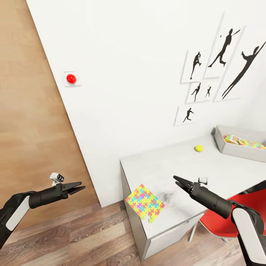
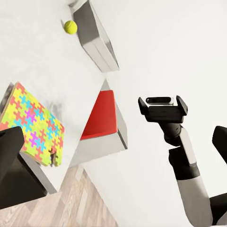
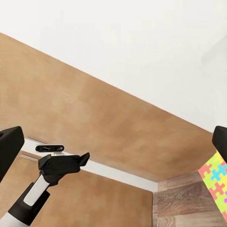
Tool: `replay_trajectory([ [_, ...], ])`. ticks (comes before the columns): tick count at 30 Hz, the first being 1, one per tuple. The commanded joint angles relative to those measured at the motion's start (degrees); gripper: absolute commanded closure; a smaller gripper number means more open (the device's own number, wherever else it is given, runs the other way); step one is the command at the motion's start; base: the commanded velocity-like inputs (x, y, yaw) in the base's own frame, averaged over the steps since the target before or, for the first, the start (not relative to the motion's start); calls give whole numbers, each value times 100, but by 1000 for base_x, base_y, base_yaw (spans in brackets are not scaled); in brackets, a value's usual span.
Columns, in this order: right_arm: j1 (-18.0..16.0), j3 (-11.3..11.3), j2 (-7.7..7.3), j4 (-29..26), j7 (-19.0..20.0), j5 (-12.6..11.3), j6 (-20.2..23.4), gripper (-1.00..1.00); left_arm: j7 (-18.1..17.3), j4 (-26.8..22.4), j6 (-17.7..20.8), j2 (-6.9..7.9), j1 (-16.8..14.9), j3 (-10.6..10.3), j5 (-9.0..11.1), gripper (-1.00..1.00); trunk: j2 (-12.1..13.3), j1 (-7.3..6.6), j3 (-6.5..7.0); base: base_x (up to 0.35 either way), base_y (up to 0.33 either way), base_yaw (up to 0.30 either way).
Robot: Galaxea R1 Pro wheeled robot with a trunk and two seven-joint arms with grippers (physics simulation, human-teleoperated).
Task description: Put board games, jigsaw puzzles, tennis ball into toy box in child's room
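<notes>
One jigsaw puzzle (image 1: pixel 145 202) (image 2: pixel 33 125) (image 3: pixel 216 177) lies at the near left corner of the pale grey table (image 1: pixel 221 173), partly overhanging the edge. The tennis ball (image 1: pixel 199 148) (image 2: pixel 70 27) rests further back, near the wall. At the back right stands the light-grey toy box (image 1: pixel 221 144) (image 2: pixel 97 40), with colourful flat items inside, one patterned like a puzzle. My right gripper (image 1: pixel 176 180) (image 2: pixel 162 108) hovers open above the table, just right of the puzzle. My left gripper (image 1: pixel 82 187) (image 3: pixel 85 157) hangs open and empty over the floor, left of the table. The bed is out of view.
A red chair (image 1: pixel 221 221) (image 2: pixel 101 116) is tucked under the table's front right. A white wall with silhouette pictures (image 1: pixel 221 51) and a red button (image 1: pixel 71 78) runs behind the table. Wooden floor (image 1: pixel 92 236) lies to its left and front.
</notes>
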Motion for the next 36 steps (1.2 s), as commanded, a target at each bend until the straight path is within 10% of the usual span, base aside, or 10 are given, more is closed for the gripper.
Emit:
replay_trajectory([
  [1, -6, -8, 0, -1, 28, 18, 30, -100, -3, 3, 53, 6, -6, -19, 37, -100, -11, 4, -2, 0, 0, 0],
  [36, -6, 99, -2, -4, 34, 17, -172, -100, 6, 5, 53, 6, -5, -19, 37, -100, -11, 4, 330, 0, 0, 42],
])
